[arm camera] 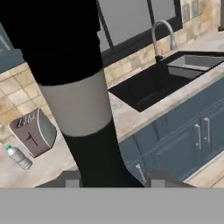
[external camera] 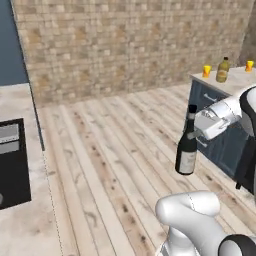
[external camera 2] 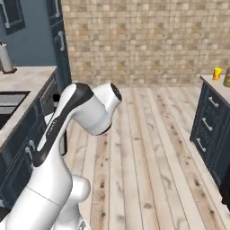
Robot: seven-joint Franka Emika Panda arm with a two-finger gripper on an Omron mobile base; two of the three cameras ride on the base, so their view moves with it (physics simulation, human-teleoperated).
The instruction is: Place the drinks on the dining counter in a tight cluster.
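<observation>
The slim dark wine bottle [external camera: 187, 150] hangs upright above the wooden floor, and my gripper [external camera: 195, 126] is shut on its neck, just left of the dining counter [external camera: 235, 86]. In the hand view the same wine bottle [arm camera: 74, 100] with its grey label rises between my gripper [arm camera: 114, 181] fingertips. A squat amber bottle [external camera: 223, 70] stands on the dining counter's top. The small clear blue-capped bottle [arm camera: 17, 156] stands on the other counter beside a toaster [arm camera: 35, 131].
Two yellow cups [external camera: 206, 70] [external camera: 249, 65] flank the amber bottle. The island's blue drawer fronts [external camera 2: 209, 121] face the open plank floor [external camera: 115, 160]. A counter with a black sink [arm camera: 170, 74] and faucet [arm camera: 162, 33] lies opposite. A brick wall [external camera: 130, 45] closes the far end.
</observation>
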